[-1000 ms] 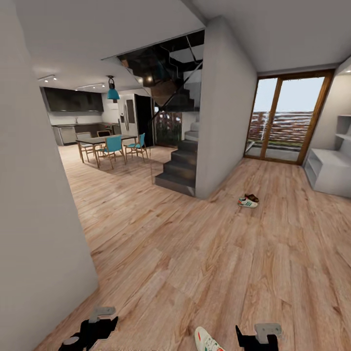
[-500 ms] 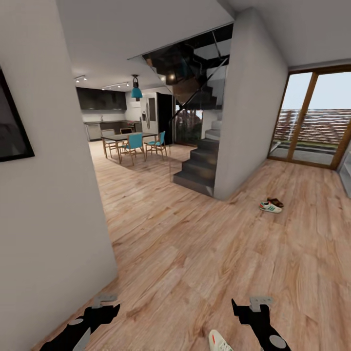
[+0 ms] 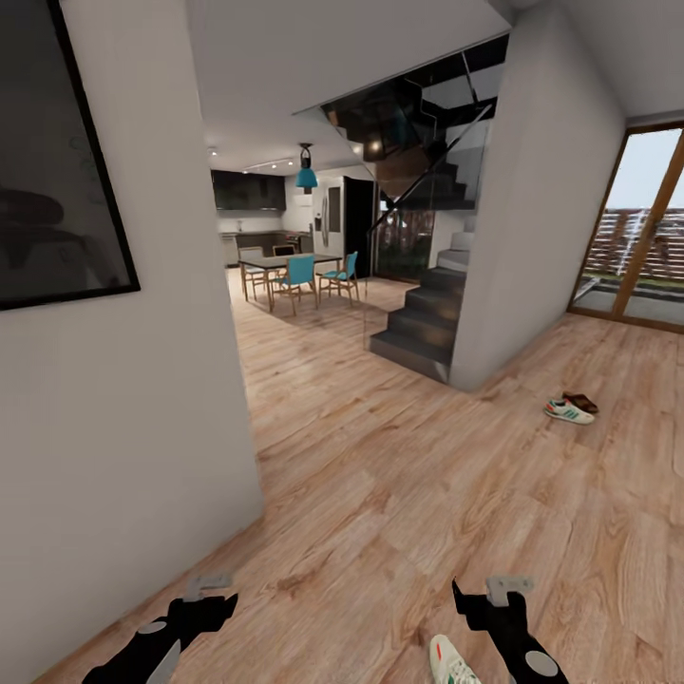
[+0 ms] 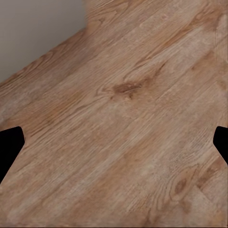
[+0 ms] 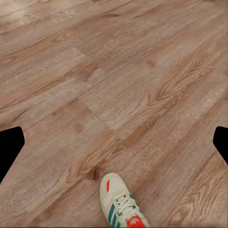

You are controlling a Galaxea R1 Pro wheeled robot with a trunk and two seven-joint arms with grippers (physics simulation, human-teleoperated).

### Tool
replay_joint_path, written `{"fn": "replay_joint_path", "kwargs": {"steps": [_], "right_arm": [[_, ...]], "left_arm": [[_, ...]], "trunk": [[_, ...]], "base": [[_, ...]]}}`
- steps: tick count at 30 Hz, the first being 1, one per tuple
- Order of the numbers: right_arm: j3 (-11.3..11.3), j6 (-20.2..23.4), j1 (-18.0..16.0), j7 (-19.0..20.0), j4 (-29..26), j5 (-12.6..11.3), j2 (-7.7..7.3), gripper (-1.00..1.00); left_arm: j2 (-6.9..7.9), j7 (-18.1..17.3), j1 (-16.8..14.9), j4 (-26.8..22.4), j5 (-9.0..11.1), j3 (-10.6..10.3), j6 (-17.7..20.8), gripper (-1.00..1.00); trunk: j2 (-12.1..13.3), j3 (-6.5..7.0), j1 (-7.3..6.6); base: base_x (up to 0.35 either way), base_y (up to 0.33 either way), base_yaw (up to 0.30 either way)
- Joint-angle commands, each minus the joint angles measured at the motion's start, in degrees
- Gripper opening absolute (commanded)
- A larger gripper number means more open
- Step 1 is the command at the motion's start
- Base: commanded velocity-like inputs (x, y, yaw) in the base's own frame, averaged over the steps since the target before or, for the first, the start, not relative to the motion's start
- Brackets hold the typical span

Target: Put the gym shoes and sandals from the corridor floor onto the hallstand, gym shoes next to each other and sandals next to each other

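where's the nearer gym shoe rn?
The nearer gym shoe lies on the corridor floor at the head view's bottom edge, just inside the right gripper, untouched.

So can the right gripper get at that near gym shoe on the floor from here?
Probably yes. The gym shoe lies on bare corridor floor just inboard of the right gripper, with nothing between them. The gripper looks open and empty, but it would have to come down to the floor.

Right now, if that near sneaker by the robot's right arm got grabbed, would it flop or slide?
The near gym shoe looks soft-topped with laces, so its upper probably squashes. Its flat sole rests on the smooth wood floor, so a push likely slides it rather than tips it. Probably light.
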Motion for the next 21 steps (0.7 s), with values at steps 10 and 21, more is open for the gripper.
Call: {"fn": "replay_joint_path", "kwargs": {"steps": [10,21], "right_arm": [[0.5,-0.1,0.0,0.1,-0.3,0.3,0.07,1.00],[0.4,0.0,0.0,0.2,-0.3,0.3,-0.04,1.00]], "left_arm": [[-0.04,-0.4,0.0,0.1,0.1,0.2,-0.1,1.00],[-0.09,-0.4,-0.1,0.1,-0.1,0.1,-0.1,1.00]], "trunk": [[0.0,-0.13,-0.04],[0.0,-0.13,-0.04]], "base": [[-0.148,0.000,0.035],[-0.006,0.000,0.001]]}}
